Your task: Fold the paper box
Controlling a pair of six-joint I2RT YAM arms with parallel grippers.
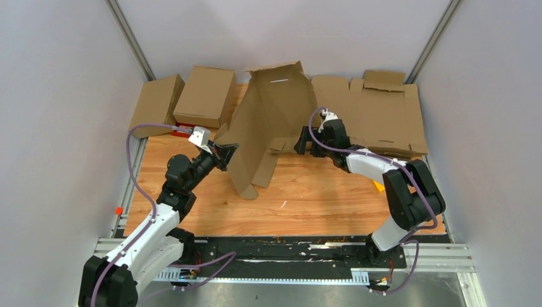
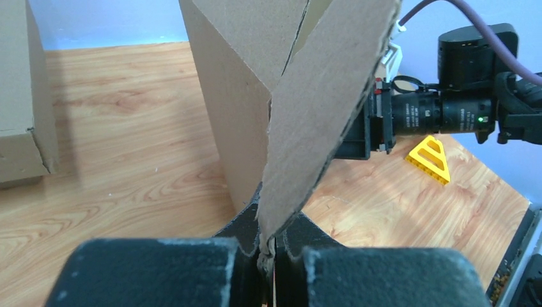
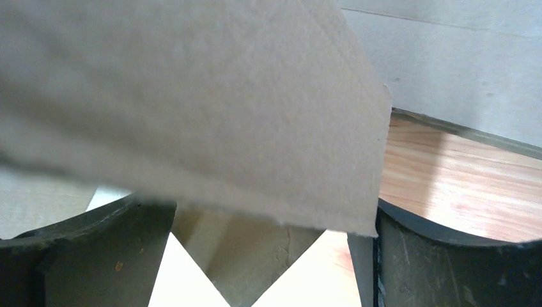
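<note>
1. Left end effector (image 1: 225, 155): pressed together on a flap edge of the box (image 1: 275, 115), with the cardboard caught between the pads (image 2: 160, 275) in the left wrist view.
2. Right end effector (image 1: 300, 144): spread wide, with a side flap lying across the gap between the fingers (image 3: 447, 256); no squeeze on it visible.
3. Box: stands on one end near the middle of the bench (image 1: 319, 204), half open, with the tall panel leaning up toward the back wall.
4. Long axis: from the bottom corner resting on the bench, near and left, up to the far top edge, pointing away from the arm bases.
5. Sits between the two arms, just right of the left end effector and just left of the right end effector, the left one high above the bench, the right one low.
6. Nearer arm: neither clearly. Left holds the box, right only brackets the flap.
7. Likely next: pressing the right-side flap inward, across the long axis, against the left grip as anchor.
8. Farther out: folded cartons (image 1: 204, 96) at back left, flat sheets (image 1: 383, 115) behind at back right.
</note>
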